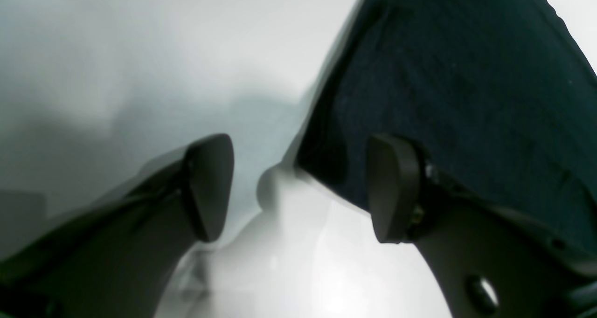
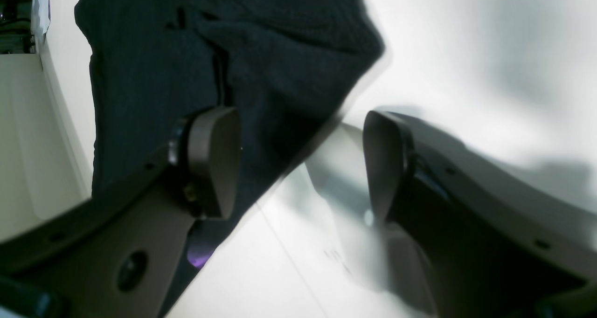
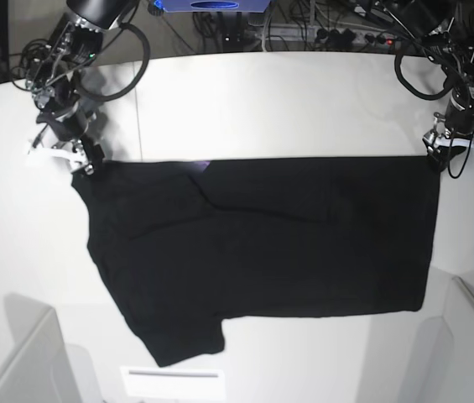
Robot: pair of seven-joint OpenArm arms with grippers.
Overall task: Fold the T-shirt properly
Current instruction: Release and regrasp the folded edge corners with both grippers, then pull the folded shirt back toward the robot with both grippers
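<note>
The black T-shirt lies spread flat on the white table, plain side up, with one sleeve pointing to the front left. A speck of purple print shows at its back edge. My left gripper is at the shirt's back right corner. In the left wrist view it is open, with the shirt corner just above the gap and behind one finger. My right gripper is at the back left corner. In the right wrist view it is open astride the shirt edge.
Cables and a blue device sit beyond the table's back edge. A white label lies near the front edge. Grey panels stand at the front left and front right.
</note>
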